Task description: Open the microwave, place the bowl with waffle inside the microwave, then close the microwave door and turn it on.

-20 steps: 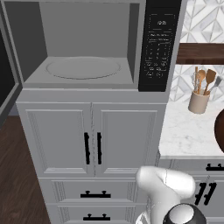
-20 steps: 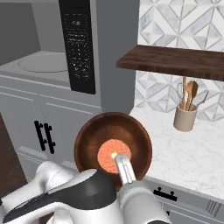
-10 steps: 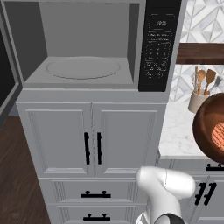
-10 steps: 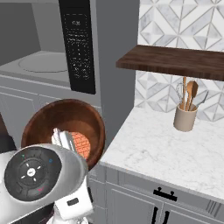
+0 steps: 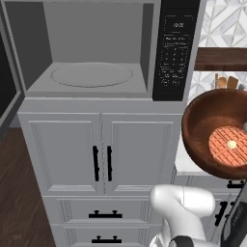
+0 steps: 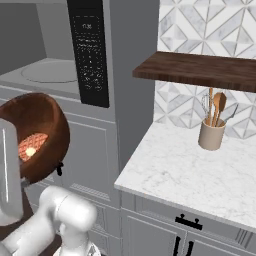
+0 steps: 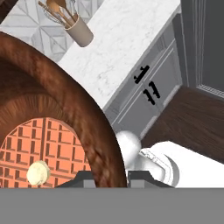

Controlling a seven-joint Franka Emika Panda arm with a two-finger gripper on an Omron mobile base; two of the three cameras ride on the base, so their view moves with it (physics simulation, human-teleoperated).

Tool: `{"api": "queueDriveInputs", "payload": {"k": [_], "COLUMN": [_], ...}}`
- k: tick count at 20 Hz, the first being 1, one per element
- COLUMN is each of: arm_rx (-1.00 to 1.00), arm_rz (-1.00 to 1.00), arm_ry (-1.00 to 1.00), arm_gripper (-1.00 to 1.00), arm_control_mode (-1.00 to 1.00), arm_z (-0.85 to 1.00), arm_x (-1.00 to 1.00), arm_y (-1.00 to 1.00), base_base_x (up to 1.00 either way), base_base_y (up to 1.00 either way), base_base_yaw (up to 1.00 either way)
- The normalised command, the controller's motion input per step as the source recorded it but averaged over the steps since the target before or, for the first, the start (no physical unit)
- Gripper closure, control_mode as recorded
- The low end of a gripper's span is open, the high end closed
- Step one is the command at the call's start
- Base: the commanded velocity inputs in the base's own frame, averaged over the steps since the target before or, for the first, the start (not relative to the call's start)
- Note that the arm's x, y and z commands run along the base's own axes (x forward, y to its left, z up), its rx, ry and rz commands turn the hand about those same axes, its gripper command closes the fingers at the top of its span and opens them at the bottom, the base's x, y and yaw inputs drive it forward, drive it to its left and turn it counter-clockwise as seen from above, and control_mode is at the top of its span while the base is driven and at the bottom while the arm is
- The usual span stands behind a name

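You've got the bowl [image 5: 205,120] up in the air, clear of the marble surface [image 6: 190,170], tipped a bit, with the waffle [image 5: 228,145] and its butter pat [image 7: 38,173] sitting inside. In the hand view the jaws look pinched on the bowl's rim, one tip each side, though they're mostly cropped. The microwave [image 5: 96,48] sits open to the left, turntable [image 5: 91,75] bare, keypad panel [image 5: 174,48] beside it. The utensil crock [image 6: 211,134] sits back under the shelf [image 6: 200,70].
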Motion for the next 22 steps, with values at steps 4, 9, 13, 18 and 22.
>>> {"api": "queueDriveInputs", "payload": {"k": [4,9,13,18,22], "arm_rx": [0.00,0.01,0.16,0.17,0.02], "arm_rz": [-0.21,-0.16,0.00,0.03,0.02], "arm_ry": [-0.04,0.01,0.00,0.00,0.00], "arm_gripper": [1.00,1.00,1.00,1.00,1.00], "arm_control_mode": [-1.00,-1.00,-1.00,-1.00,-1.00], "arm_z": [0.47,0.60,0.54,0.21,-0.04], "arm_x": [0.00,0.05,0.26,0.49,0.59], "arm_y": [0.95,0.81,0.19,0.13,0.52], "base_base_x": [0.00,0.00,0.00,0.00,0.00], "base_base_y": [0.00,0.00,0.00,0.00,0.00], "base_base_yaw": [0.00,0.00,0.00,0.00,0.00]}}
